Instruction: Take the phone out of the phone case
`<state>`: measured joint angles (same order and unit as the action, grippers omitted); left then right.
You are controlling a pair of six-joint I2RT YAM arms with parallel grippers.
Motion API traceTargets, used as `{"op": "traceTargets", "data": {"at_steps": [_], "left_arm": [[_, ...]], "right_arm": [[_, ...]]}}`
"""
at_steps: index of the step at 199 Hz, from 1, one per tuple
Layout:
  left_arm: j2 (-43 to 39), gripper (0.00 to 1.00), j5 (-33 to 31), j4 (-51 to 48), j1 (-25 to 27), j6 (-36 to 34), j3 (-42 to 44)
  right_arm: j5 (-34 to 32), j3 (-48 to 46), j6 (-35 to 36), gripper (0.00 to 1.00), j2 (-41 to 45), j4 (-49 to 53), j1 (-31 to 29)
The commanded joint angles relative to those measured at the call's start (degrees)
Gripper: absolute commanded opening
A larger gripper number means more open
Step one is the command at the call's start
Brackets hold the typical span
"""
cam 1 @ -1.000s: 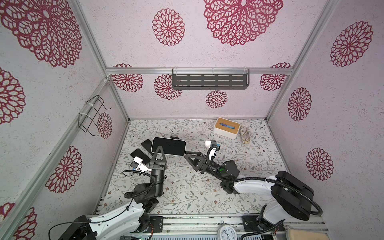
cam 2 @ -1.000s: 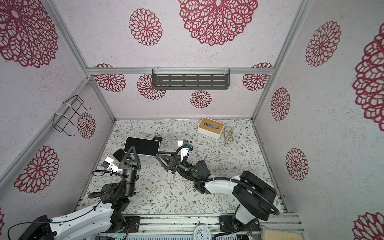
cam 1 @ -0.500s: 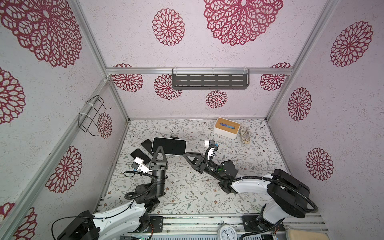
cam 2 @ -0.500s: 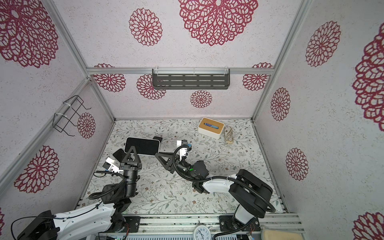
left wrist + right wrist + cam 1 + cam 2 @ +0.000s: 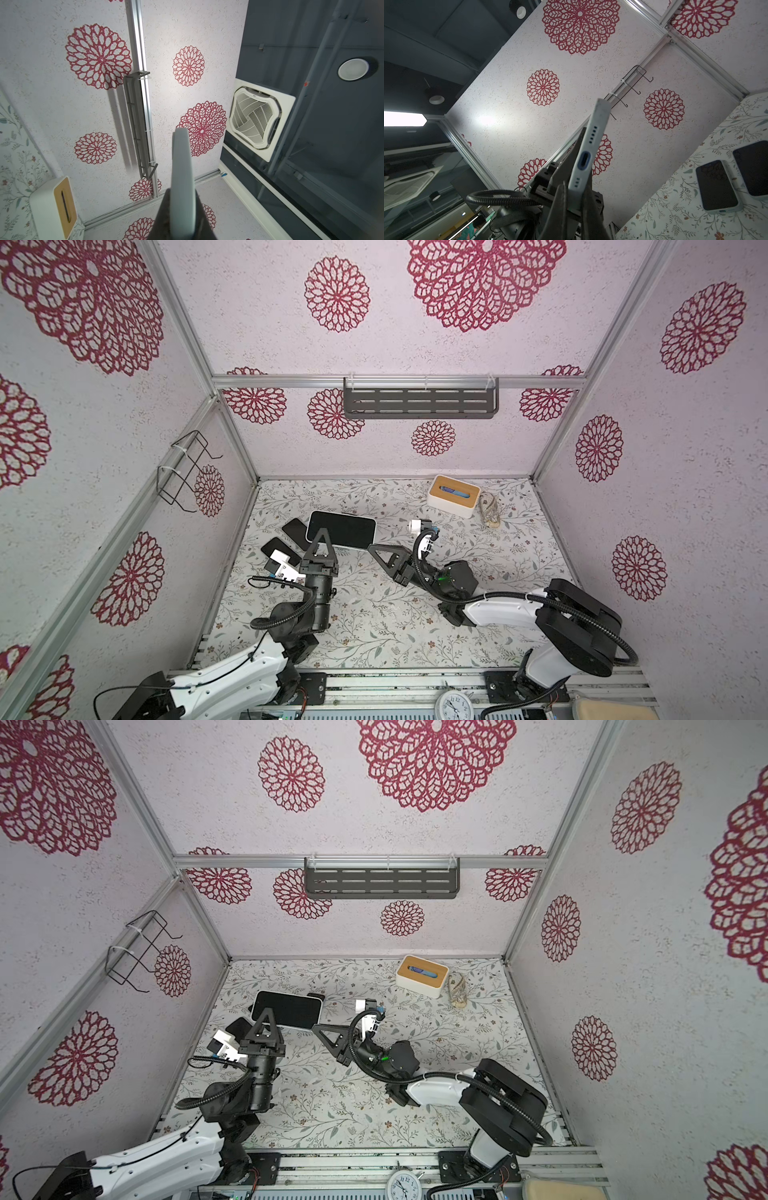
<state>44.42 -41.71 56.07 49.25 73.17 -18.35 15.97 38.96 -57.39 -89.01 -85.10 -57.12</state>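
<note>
Both grippers: closed, each clamping the one phone in its case, which is held off the table between the arms.
Left gripper (image 5: 322, 536): jaws pinched across a long edge of the phone (image 5: 340, 531) about a quarter of the way in from its left end, with one finger lying over the dark screen.
Right gripper (image 5: 374, 549): jaws pinched on the short end that carries the charging port. In the right wrist view the pale phone case (image 5: 600, 112) rises straight out of the jaws.
Phone position: aloft over the left rear of the floral table (image 5: 374, 614), screen facing up toward the top cameras. It sits fully in the case, with no gap that I can make out.
Long axis: runs side to side in both top views. The right gripper sits on that axis at its end, and the left gripper comes in across it from the near side.
Nearer arm: neither, since both are in contact.
Judgement: the right gripper looks placed to work the case off along the axis while the left anchors. Both clamp case and phone together, so one grip likely needs shifting.
Surroundings: loose phones (image 5: 716, 187) lie flat on the table just beside. The tissue box (image 5: 455, 495) is well apart at the rear.
</note>
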Motion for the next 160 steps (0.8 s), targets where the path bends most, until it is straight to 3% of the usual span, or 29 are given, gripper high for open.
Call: {"op": "traceTargets", "data": {"at_steps": [1,28,49,67,97,121,140,160], "left_arm": [[-5.54,0.0,3.12,-27.03,-2.37,8.3,-8.14],[-4.53,0.0,14.75,-36.82,-8.16,11.02,-14.84],[-3.49,0.0,18.01,-40.83,-8.66,9.72,-17.95],[-4.65,0.0,21.71,-44.17,-12.06,9.59,-19.53],[-6.33,0.0,23.47,-47.6,-13.55,7.4,-21.08],[-6.55,0.0,27.89,-46.92,-16.56,5.57,-21.32],[-2.92,0.0,42.8,-47.32,-22.83,1.98,-25.53],[4.1,0.0,67.94,-45.54,-30.8,-2.63,-32.04]], "right_arm": [[14.67,-0.42,15.89,0.03,4.01,4.47,-1.03],[17.51,0.25,35.15,0.02,8.26,22.05,-0.61],[12.49,4.31,46.06,0.03,12.24,39.41,0.92],[9.14,3.94,51.48,0.11,15.35,44.66,2.44],[5.44,1.07,51.39,0.4,21.07,47.47,5.08],[6.57,-2.83,45.65,0.67,25.42,45.97,7.75],[10.24,-2.2,38.65,0.78,27.39,49.41,12.65],[20.9,-1.7,32.63,0.83,29.16,49.07,18.02]]}}
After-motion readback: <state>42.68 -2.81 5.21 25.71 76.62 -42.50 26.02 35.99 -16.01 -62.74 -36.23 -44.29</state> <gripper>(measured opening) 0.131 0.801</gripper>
